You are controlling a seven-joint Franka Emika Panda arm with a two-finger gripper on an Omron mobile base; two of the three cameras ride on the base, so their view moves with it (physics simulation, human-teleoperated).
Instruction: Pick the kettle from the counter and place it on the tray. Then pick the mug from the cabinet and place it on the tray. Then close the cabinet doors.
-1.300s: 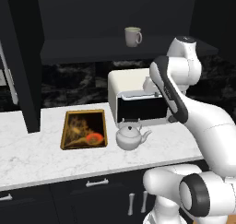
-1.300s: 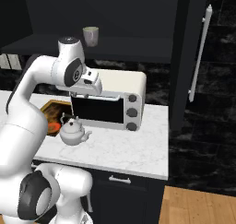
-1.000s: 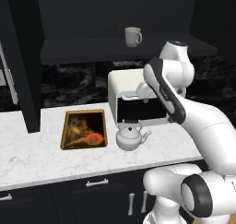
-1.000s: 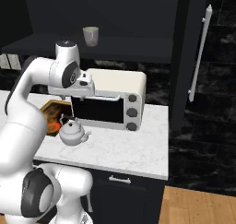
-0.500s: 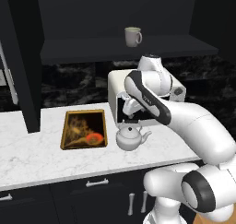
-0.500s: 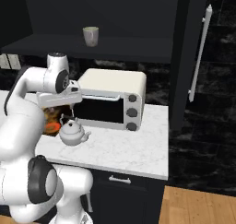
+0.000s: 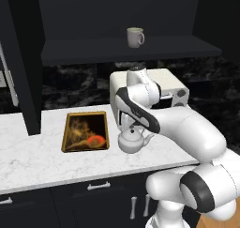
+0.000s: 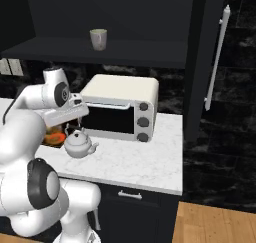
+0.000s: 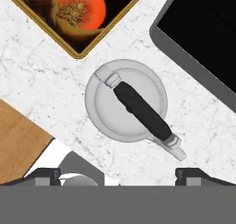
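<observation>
Tool brought down above the kettle
The spread tool has been lowered over the squat white-grey kettle beside the dark gold-rimmed tray; grasping is judged next.

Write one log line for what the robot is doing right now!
stage: reach for kettle | gripper: open, above kettle, not touching | kettle: on counter beside tray | mug: on cabinet shelf
</observation>
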